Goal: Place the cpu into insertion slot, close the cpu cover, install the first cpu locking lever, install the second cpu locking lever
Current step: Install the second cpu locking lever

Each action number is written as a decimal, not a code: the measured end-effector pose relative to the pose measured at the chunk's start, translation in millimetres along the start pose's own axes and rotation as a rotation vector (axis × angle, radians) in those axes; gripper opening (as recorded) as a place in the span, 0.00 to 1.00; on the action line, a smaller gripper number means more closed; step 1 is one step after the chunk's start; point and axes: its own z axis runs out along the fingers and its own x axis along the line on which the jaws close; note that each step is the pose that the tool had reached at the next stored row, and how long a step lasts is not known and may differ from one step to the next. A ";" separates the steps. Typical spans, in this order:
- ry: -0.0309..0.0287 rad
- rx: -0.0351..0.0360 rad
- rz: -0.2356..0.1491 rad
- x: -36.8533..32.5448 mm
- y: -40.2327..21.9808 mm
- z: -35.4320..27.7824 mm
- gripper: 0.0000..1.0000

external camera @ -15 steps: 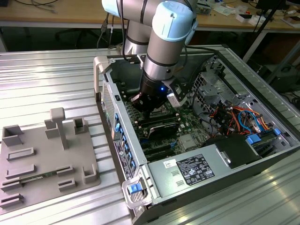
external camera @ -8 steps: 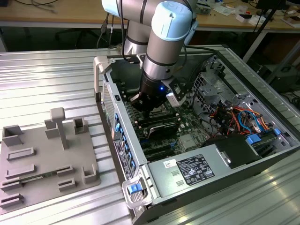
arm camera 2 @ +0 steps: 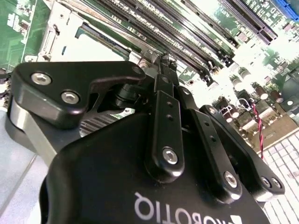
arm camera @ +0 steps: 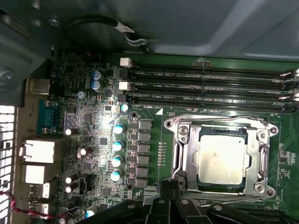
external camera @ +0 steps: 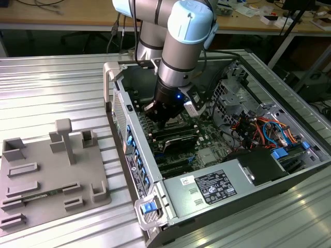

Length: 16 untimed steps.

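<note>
With cpu [arm camera: 220, 160] seated under closed cpu cover [arm camera: 219, 158], gripper [arm camera: 172, 184], fingers pinched together and empty, poised at socket's near edge beside locking lever [arm camera: 177, 158].

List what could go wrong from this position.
The pincer sits low at the edge of the cpu cover, which lies over the cpu; a sideways slip could scrape the frame or the chip. The memory slots run close beside the socket, so a wide swing might strike them.

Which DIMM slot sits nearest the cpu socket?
The lowest of the three long black DIMM slots in the first wrist view, directly bordering the cpu cover; the others lie farther off.
</note>
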 end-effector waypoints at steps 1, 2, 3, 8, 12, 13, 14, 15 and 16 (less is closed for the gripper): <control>0.0000 -0.0001 0.000 -0.1 0.1 -5.7 0.11; 0.0001 0.0000 0.000 -0.1 0.1 -9.3 0.11; 0.0001 0.0000 0.000 -0.1 0.1 -12.5 0.11; 0.0000 -0.0006 0.000 -0.5 0.2 -33.0 0.11; -0.0001 -0.0026 0.000 -3.2 0.1 -39.6 0.11; -0.0002 -0.0032 0.000 -4.4 0.0 -40.0 0.11; -0.0002 -0.0040 0.000 -7.3 -0.2 -40.5 0.11; 0.0000 -0.0047 0.000 -10.5 -0.4 -40.7 0.11; -0.0001 -0.0051 0.000 -12.8 -0.5 -40.8 0.11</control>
